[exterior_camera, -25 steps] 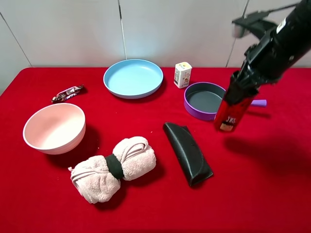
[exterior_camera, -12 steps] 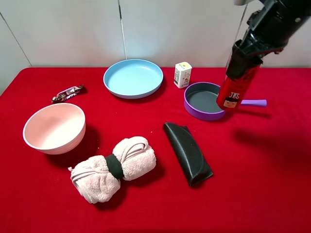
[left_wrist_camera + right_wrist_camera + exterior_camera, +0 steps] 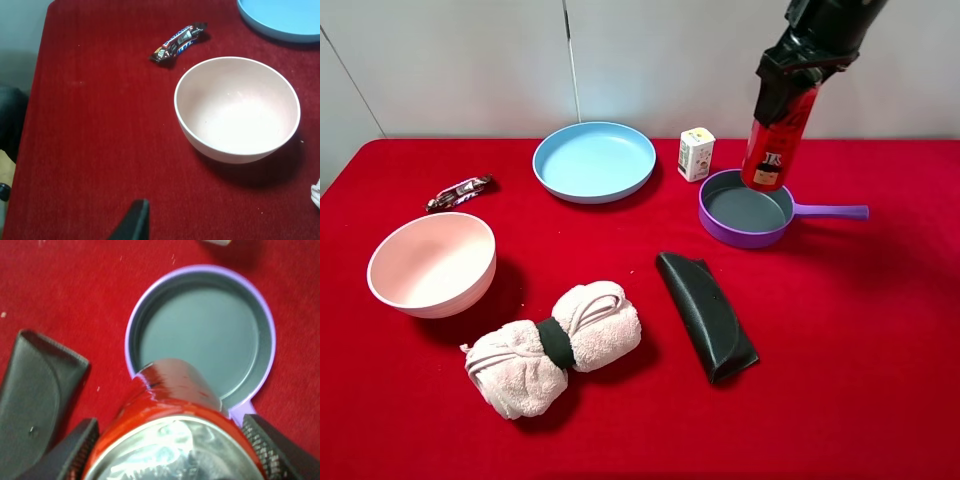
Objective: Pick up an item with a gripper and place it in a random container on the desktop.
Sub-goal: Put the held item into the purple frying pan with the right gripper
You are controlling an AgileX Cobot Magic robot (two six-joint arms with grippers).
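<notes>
The right gripper (image 3: 788, 78) pinches the red drink can (image 3: 778, 140) near its silver top, one ribbed finger (image 3: 75, 452) on each side of the body. The can hangs clear of the red-clothed desktop (image 3: 880, 380), slightly tilted, its lower end over the rim of the purple pan (image 3: 720, 228). The pan sits near the far edge, right of the middle, with its handle (image 3: 830, 211) pointing toward the right edge.

The can looks like thin painted metal: glossy, so probably slippery under the pads, and likely to dent if squeezed hard. Whether it is full or empty cannot be told, so its weight is unknown. It is tall and slim, and held this high up it probably pivots easily — a grip nearer mid-body, across the round wall, would likely be steadier. The pan's wall is low, so a can set down off-centre or let go at a tilt could topple over the rim and roll toward the black case (image 3: 708, 315).

The left gripper (image 3: 134, 227) hovers near the left edge beside the pink bowl (image 3: 237, 107); only one black fingertip shows, so whether its jaws are spread or pressed together cannot be told.
</notes>
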